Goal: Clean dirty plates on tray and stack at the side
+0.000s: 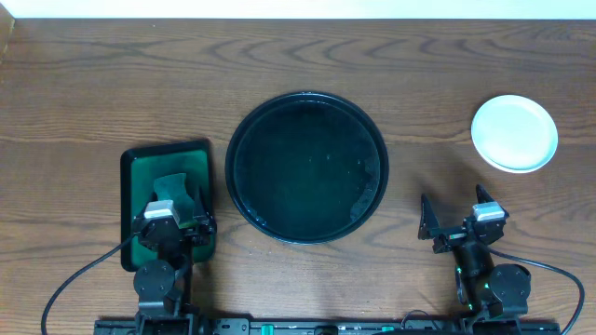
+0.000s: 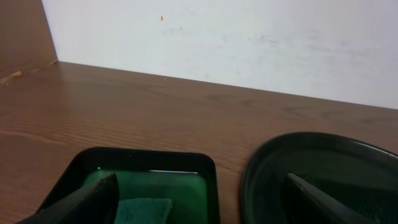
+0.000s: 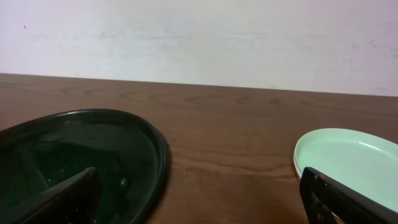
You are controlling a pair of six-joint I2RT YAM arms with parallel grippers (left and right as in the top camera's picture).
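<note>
The large round black tray (image 1: 306,167) lies mid-table with nothing on it; its rim also shows in the left wrist view (image 2: 249,180) and the right wrist view (image 3: 163,155). The pale plates (image 1: 514,133) sit stacked at the far right, their top face clean; the stack (image 3: 348,158) is seen edge-on in the right wrist view. My left gripper (image 1: 175,207) hangs open over the green tray, with nothing between its fingers (image 2: 93,198). My right gripper (image 1: 456,216) stands open above bare wood between the tray and the plates, its fingers (image 3: 336,196) empty.
A small rectangular green tray (image 1: 138,181) lies left of the black tray and holds a folded green cloth (image 2: 144,210). A pale wall (image 2: 217,37) borders the table's far edge. Cables run from both grippers to the front edge.
</note>
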